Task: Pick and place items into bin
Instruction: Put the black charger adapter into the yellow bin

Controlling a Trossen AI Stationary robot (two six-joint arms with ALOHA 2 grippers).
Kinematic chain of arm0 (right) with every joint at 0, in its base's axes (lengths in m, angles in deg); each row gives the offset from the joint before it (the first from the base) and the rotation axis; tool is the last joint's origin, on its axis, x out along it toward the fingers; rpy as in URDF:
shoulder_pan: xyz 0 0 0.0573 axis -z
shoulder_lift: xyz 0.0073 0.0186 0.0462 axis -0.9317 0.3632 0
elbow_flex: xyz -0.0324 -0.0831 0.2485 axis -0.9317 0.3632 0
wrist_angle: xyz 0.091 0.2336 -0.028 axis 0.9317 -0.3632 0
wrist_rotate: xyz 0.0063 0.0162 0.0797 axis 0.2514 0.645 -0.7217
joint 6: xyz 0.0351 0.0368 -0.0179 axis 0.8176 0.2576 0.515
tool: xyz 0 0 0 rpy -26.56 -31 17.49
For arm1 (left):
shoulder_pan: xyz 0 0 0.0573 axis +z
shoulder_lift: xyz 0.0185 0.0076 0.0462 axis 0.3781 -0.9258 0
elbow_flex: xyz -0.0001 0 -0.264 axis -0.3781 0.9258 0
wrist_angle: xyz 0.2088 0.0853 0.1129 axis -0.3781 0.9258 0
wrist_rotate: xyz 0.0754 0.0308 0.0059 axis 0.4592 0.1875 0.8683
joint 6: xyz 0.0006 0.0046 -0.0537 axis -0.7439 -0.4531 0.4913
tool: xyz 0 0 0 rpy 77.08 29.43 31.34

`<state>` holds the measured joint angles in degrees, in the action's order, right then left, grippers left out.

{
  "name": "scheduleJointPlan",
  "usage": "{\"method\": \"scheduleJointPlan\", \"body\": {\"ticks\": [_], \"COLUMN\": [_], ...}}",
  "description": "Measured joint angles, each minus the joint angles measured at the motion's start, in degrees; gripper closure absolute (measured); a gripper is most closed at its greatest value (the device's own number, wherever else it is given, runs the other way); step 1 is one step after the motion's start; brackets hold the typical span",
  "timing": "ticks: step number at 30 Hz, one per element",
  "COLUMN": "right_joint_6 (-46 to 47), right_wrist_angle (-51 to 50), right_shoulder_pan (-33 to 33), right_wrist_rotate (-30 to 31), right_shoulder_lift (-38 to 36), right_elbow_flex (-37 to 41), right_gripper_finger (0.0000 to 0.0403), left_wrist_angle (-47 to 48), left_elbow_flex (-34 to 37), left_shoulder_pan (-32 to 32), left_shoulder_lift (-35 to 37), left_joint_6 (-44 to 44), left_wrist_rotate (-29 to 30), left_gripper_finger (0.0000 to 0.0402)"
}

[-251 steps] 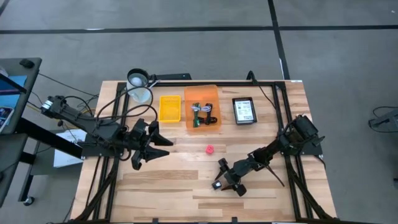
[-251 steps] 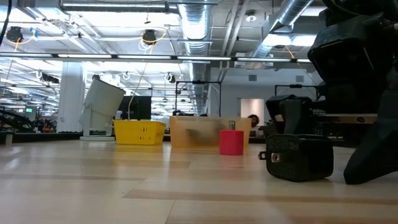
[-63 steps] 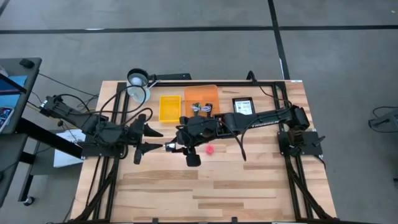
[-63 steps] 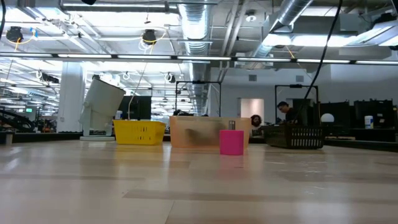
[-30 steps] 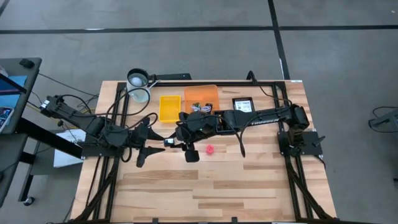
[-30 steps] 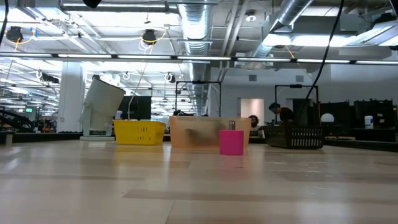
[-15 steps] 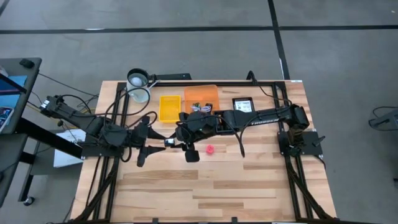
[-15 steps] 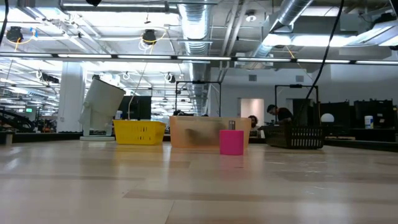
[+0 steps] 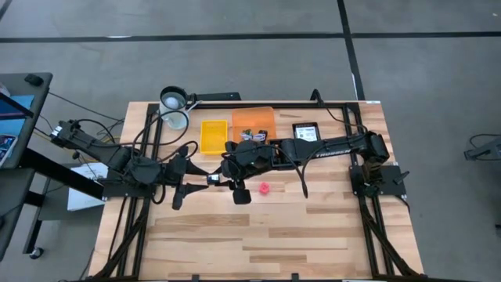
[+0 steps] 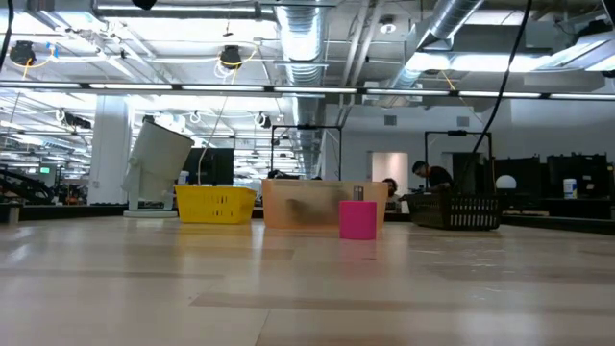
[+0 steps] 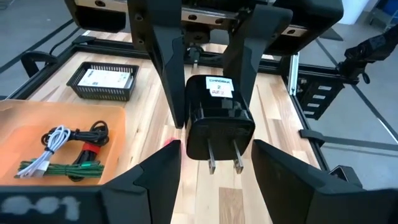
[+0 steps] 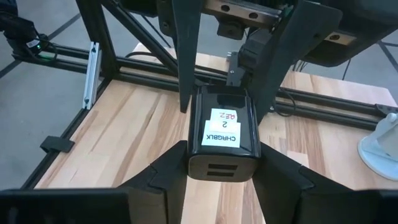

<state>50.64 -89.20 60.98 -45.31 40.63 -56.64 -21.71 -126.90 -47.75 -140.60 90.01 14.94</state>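
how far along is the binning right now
Done: the cables lie in the orange bin. In hand: the right gripper is shut on a black charger, held prongs-first up to the open left gripper, above the table. Left: the charger is not in the bin yet, and the pink piece lies on the table.

A black charger (image 12: 221, 140) with a white label is gripped between the right gripper's (image 12: 219, 163) two dark fingers. The left gripper (image 12: 227, 59) is seen just beyond it, above the wooden table (image 12: 130, 134).
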Motion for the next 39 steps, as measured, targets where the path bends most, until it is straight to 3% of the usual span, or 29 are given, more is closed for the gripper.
{"method": "scheduleJointPlan", "body": {"ticks": [14, 30, 39], "right_joint_6": [0.0, 0.0, 0.4], "right_wrist_angle": [-0.1, -0.1, -0.4], "right_shoulder_pan": [0.0, 0.0, 0.1], "right_wrist_rotate": [0.2, 0.3, 0.7], "right_shoulder_lift": [0.0, 0.0, 0.0], "right_elbow_flex": [0.0, 0.0, 0.0], "right_gripper_finger": [0.0256, 0.0260, 0.0255], "left_wrist_angle": [0.3, 0.5, 0.8], "left_elbow_flex": [0.0, 0.0, 0.0], "left_shoulder_pan": [0.0, 0.0, 0.0], "left_shoulder_lift": [0.0, 0.0, 0.1], "left_joint_6": [0.3, 0.2, 0.1], "left_wrist_rotate": [0.3, 2.4, 3.5], "left_gripper_finger": [0.0262, 0.0269, 0.0323]}}
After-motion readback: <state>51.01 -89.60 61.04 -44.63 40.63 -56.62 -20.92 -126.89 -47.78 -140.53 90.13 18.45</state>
